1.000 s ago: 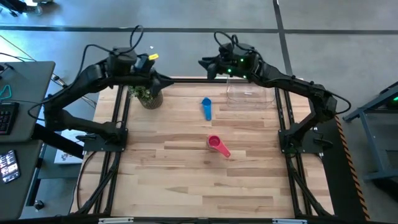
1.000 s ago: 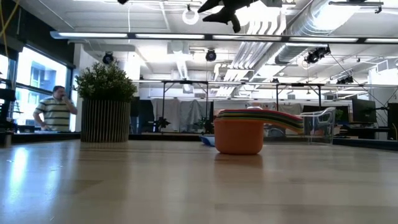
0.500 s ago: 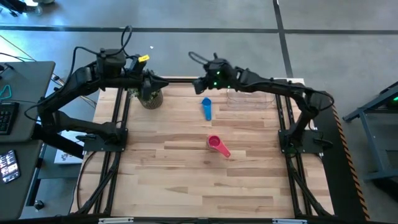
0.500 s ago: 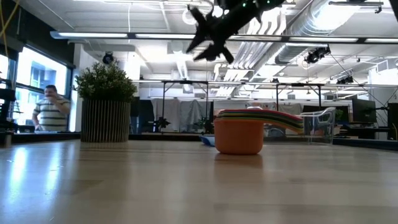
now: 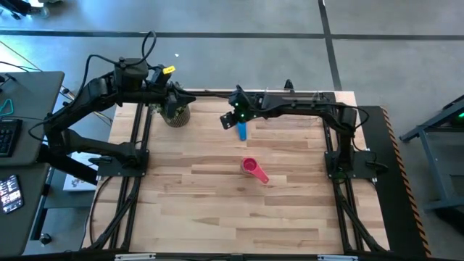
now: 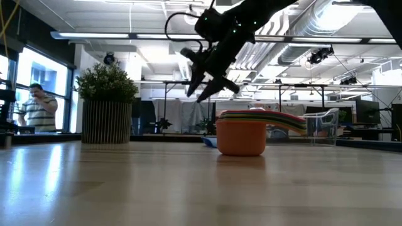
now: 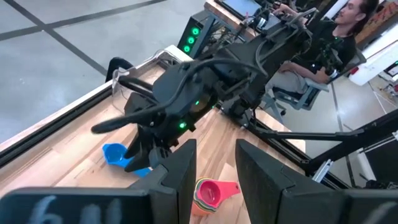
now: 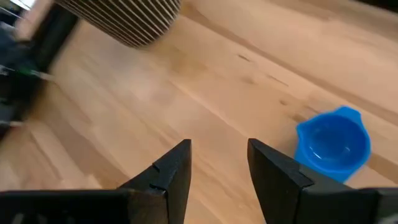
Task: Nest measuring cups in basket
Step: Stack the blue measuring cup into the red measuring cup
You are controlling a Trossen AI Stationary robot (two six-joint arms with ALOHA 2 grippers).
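A lone blue measuring cup (image 5: 241, 130) lies on the table near the far edge, bowl up (image 8: 333, 143). The other cups sit nested in a stack (image 5: 254, 170), red-pink on top and orange at the bottom (image 6: 241, 137), near the table's middle. The clear basket (image 5: 293, 112) stands at the far right, partly under my right arm. My right gripper (image 5: 230, 117) hovers open above the table just left of the blue cup (image 6: 210, 142), fingers slanting down (image 8: 221, 165). My left gripper (image 5: 178, 98) waits open over the potted plant at the far left (image 7: 214, 180).
A potted green plant (image 5: 174, 112) in a ribbed pot (image 8: 124, 18) stands at the far left corner. Black frame rails run along the table's left, right and far edges. People show in the room beyond the table.
My right gripper has swung from above the far edge by the basket toward the table's left and down, ending low beside the blue cup. Its fingers now point down at the table. The cups and basket have stayed where they were.
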